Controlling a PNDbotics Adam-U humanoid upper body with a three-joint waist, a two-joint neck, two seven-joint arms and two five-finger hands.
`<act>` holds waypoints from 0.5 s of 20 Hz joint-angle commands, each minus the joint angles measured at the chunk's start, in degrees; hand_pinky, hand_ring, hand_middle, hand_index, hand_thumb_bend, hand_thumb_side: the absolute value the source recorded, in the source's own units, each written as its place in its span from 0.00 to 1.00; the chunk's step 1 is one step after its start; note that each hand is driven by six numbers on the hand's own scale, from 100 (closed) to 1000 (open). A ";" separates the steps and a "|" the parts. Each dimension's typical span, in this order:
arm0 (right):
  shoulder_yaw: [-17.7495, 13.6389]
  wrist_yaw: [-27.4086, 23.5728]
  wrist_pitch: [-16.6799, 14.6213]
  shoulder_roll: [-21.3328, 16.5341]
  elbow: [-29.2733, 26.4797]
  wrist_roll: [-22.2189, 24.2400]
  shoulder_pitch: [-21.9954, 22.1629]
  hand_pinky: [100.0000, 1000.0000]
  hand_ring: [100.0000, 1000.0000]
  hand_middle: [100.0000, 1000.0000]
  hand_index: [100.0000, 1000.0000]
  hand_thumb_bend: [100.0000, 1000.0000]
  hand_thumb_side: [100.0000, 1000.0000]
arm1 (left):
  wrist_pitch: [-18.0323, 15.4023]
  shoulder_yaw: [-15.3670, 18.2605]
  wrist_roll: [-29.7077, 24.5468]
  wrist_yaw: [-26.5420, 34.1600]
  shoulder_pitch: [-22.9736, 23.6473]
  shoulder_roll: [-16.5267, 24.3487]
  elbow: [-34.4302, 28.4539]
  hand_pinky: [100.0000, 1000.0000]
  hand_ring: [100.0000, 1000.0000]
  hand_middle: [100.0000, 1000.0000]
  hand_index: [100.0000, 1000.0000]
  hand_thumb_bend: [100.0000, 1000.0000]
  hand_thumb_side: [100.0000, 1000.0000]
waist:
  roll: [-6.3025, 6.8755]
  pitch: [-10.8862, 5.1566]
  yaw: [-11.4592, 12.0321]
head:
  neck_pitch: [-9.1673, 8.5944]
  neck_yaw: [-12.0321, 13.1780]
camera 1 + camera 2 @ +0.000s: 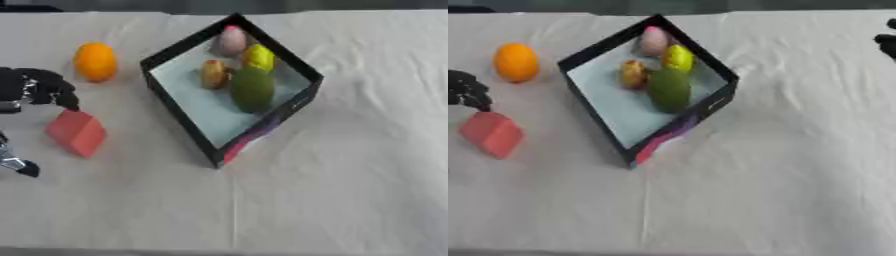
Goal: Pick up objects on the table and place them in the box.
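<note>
A red block [77, 132] lies on the white cloth at the left. My left hand [39, 85] comes in from the left edge. Its curled black fingers [66, 99] reach the block's top corner, while the thumb [24, 167] stands apart below and to the left, so the block is not held. Behind them rests an orange [94, 61]. The black-walled box [178, 115] sits askew at centre with a pale floor. Inside it are a pink thing [232, 40], a yellow one [259, 56], a brownish one [214, 74] and a large green one [252, 89]. Only dark bits of my right hand [887, 44] show at the upper right edge.
The white cloth [350, 175] covers the table, wrinkled to the right of the box and with a seam running down the front middle. Its far edge runs along the top of the view.
</note>
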 commanded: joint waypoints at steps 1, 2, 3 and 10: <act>-0.57 0.33 0.28 -1.06 -0.46 -0.09 -0.59 0.94 0.66 0.65 0.84 0.00 0.61 | -6.82 1.14 -5.87 -0.94 -1.15 1.02 0.99 1.00 0.91 0.78 0.88 0.68 0.41 | 0.66 -0.22 -0.01 | -0.91 0.30; -0.56 0.34 0.33 -1.03 -0.47 -0.11 -0.64 0.94 0.66 0.65 0.84 0.00 0.61 | -6.82 1.27 -5.76 -1.05 -1.31 0.77 1.55 1.00 0.91 0.78 0.88 0.67 0.40 | 0.63 -0.19 -0.03 | -0.97 0.34; -0.55 0.35 0.36 -1.00 -0.48 -0.11 -0.68 0.94 0.66 0.65 0.84 0.00 0.61 | -6.82 1.35 -5.70 -1.06 -1.51 0.47 2.10 1.00 0.91 0.78 0.87 0.65 0.38 | 0.58 -0.14 -0.06 | -1.06 0.40; -0.55 0.77 0.81 -0.64 -0.29 -0.18 -0.84 0.94 0.65 0.65 0.84 0.00 0.63 | -6.82 1.43 -6.08 -0.15 -2.70 -1.23 4.05 0.99 0.90 0.78 0.87 0.58 0.35 | 0.49 0.28 -0.32 | -1.36 0.81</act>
